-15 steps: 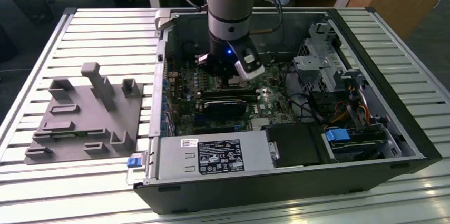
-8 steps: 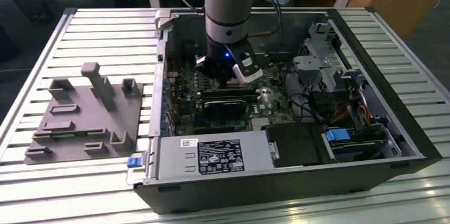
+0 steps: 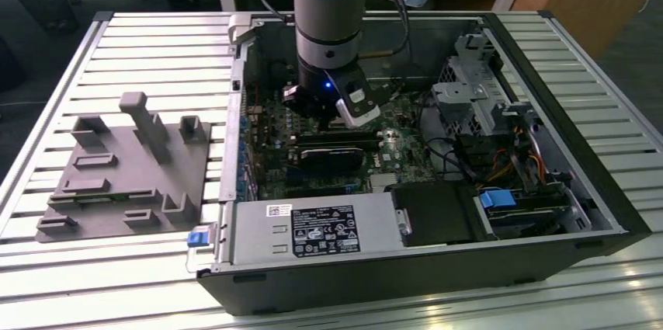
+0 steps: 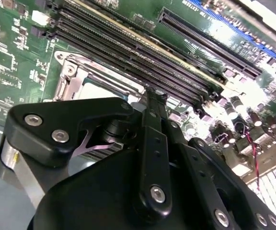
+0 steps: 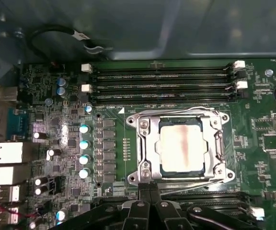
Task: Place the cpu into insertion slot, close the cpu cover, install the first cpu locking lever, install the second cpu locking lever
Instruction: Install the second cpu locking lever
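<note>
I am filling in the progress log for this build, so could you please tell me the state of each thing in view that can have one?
cpu: seated in the insertion slot, top face showing.
cpu cover: closed flat over the cpu.
gripper: low at the socket's edge, fingers together, holding nothing visible.
computer case: side open, lying on the slatted table.

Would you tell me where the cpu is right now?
In the first wrist view, the cpu sits in the insertion slot, framed by the cpu cover, between the memory slots.
</note>
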